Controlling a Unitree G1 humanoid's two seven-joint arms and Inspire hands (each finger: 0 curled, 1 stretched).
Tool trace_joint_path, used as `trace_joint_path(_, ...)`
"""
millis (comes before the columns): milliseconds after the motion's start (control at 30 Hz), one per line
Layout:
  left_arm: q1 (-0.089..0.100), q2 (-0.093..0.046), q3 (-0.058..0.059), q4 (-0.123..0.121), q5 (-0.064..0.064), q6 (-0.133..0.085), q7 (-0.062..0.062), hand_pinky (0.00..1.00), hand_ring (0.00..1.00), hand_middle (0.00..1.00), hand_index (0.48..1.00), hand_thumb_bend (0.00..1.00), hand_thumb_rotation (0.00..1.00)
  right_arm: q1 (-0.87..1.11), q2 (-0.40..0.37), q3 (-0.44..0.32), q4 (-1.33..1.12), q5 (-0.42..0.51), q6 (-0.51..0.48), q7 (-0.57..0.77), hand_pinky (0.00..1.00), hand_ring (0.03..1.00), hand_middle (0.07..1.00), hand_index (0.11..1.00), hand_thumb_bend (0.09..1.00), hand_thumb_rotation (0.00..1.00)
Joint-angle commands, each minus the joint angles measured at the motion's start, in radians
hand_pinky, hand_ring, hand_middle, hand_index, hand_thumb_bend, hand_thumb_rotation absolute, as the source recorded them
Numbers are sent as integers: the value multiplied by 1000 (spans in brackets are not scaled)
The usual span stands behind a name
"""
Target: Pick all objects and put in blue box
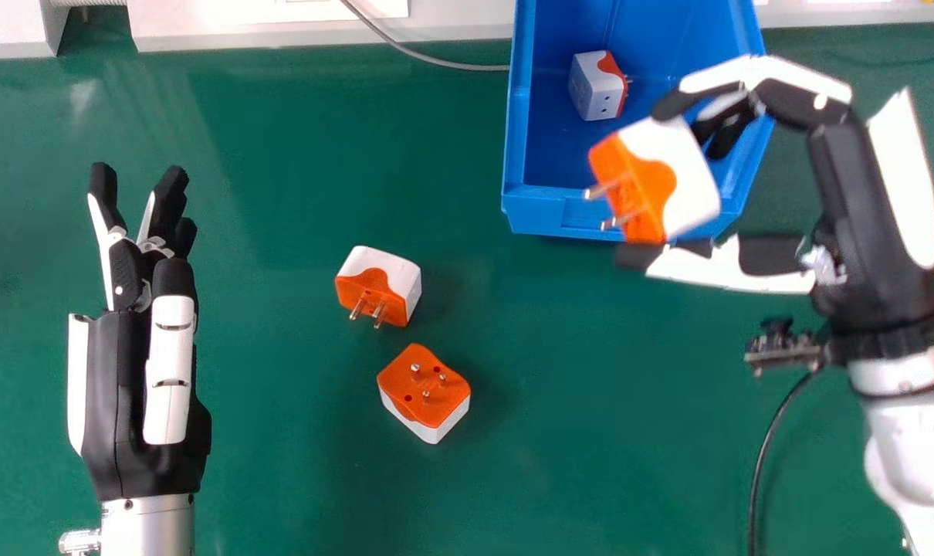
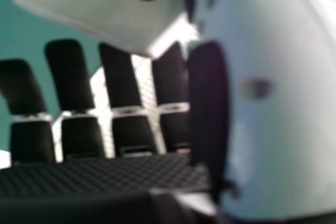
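My right hand [image 1: 868, 201] is curled round a white and orange plug adapter [image 1: 679, 174], over the near right part of the blue box [image 1: 521, 139]. The held adapter's pins point left. In the right hand view, the white face of the held adapter [image 2: 113, 3] lies between the fingers and thumb of my right hand [image 2: 262, 129]. Inside the box rests another adapter [image 1: 594, 89]. Two more are on the green table: one adapter [image 1: 382, 278] with pins facing forward, and a nearer adapter [image 1: 428, 390] with pins up. My left hand [image 1: 116, 401] is at the left, open and holding nothing.
The green table [image 1: 282, 479] spreads under everything. A grey cable [image 1: 436, 60] runs along the far side to the box. White panels [image 1: 266, 27] border the table's far edge. A black cable [image 1: 768, 448] hangs by the right wrist.
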Motion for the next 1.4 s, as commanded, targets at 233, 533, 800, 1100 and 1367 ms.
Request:
trace_joint_path(233,1,2,-3,-5,3,-17,-6,1000,984,951,930,456,805,-209,5,-8,26,31,77,29,330,433,505,518,500,0)
trace_joint_path(533,1,3,-7,-14,4,-11,-9,1000,982,950,929,456,801,-478,9,9,277,-39,175,-24,326,436,498,517,500,0)
trace_joint_path(800,-15,2,-4,11,-1,-18,-19,999,981,949,928,456,798,-664,1,54,540,-62,178,-47,317,439,496,525,498,0)
trace_joint_path(1100,-21,0,-6,20,-4,-28,-27,996,978,947,926,450,791,-823,5,114,787,-118,247,-118,305,436,501,529,496,0)
trace_joint_path(1367,-26,2,-7,20,-10,-29,-36,993,977,946,924,445,783,-891,19,147,915,-115,317,-132,304,433,496,527,497,0)
